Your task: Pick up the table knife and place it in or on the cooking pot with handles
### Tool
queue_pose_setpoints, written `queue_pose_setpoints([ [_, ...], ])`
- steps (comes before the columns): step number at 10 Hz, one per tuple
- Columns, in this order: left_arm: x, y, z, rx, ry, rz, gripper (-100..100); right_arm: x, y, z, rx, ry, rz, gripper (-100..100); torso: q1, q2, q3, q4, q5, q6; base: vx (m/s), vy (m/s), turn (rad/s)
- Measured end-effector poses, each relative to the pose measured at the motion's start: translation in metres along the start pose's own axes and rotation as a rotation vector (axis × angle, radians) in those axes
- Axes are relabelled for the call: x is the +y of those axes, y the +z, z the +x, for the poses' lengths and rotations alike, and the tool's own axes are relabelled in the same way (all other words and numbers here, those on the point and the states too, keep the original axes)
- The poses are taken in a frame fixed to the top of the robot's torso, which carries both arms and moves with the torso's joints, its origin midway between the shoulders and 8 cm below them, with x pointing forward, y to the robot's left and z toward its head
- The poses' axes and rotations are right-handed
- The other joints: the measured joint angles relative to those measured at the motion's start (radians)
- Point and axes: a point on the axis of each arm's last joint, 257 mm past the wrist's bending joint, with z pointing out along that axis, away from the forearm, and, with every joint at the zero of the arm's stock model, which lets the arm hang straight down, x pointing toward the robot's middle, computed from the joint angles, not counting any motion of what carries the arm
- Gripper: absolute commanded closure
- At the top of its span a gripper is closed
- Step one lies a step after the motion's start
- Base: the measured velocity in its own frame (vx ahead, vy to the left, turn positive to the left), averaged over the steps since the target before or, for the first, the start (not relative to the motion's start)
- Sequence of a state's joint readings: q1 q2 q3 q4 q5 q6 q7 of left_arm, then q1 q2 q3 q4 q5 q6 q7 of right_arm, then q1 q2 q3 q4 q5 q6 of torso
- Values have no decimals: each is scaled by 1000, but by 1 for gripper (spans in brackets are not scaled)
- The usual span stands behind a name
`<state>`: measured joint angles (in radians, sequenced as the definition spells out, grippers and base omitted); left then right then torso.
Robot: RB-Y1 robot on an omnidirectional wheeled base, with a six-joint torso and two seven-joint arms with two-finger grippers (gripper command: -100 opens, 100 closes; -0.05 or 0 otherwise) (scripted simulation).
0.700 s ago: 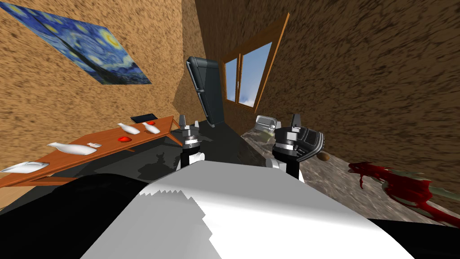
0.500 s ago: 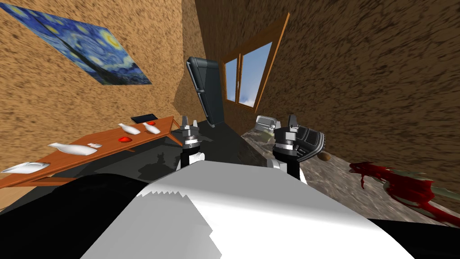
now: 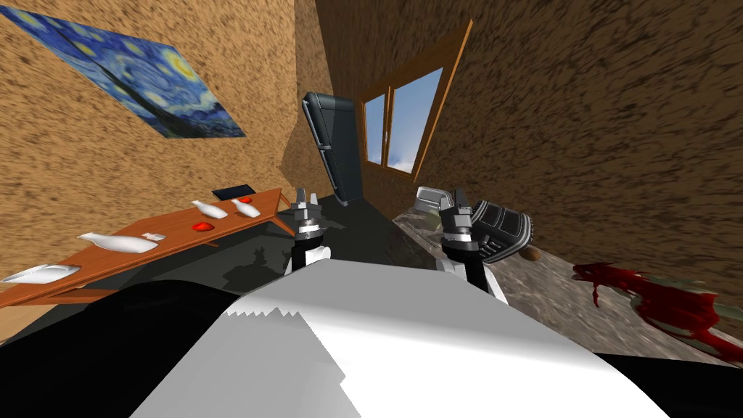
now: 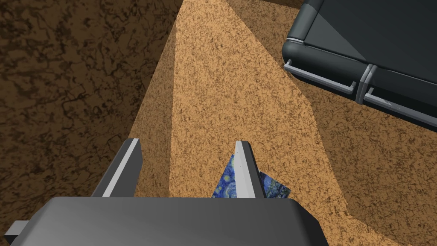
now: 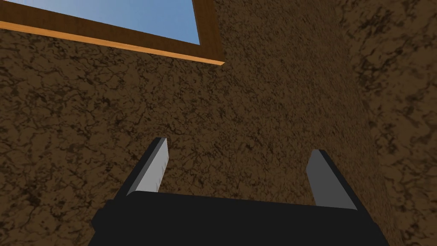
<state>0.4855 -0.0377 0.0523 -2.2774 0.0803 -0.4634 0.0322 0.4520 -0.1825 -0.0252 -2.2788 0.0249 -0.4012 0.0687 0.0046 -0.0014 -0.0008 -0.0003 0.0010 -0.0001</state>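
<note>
Two grippers, both spread and empty: left gripper [image 4: 187,147] and right gripper [image 5: 239,145] are held up in front of me, side by side, with nothing between either pair of fingers

Table knife [image 3: 43,272]: best guess is that it lies on the stone-look countertop to my right. It's too small to be sure, and other items lie along the same top. It sits well apart from both hands, off to my right and lower than the right gripper. Right arm is the nearer one, so I'd judge it takes the pick once the base turns or closes in. Fingers should straddle the narrow width, square to its long axis

Cooking pot [image 3: 433,196]: probably the silver-grey vessel on the stone-look countertop [image 3: 551,290], just beyond the right gripper and beside a dark ribbed object [image 3: 504,231]. Knife and pot are on the same side of me, so the carry is short
</note>
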Motion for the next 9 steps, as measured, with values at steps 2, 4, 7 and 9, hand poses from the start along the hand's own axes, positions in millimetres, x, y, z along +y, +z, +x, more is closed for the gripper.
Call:
queue_pose_setpoints([
  [2, 0, 0, 0, 0, 0, 0, 0, -6, -1, 6, 48, -38, 1, -100, 0, 0, 0, 0, 0, 0, 14, 59, -6],
  [4, 0, 0, 0, 0, 0, 0, 0, -12, -3, 9, 93, -74, 2, -100, -1, 0, 0, 0, 0, 0, 14, 54, -7],
  [7, 0, 0, 0, 0, 0, 0, 0, -19, -5, 13, 153, -127, 0, -100, -1, 0, 0, 0, 0, 0, 19, 62, -7],
  [9, 0, 0, 0, 0, 0, 0, 0, -24, -7, 15, 197, -166, -1, -100, 0, 0, 0, 0, 0, 0, 13, 67, -10],
])
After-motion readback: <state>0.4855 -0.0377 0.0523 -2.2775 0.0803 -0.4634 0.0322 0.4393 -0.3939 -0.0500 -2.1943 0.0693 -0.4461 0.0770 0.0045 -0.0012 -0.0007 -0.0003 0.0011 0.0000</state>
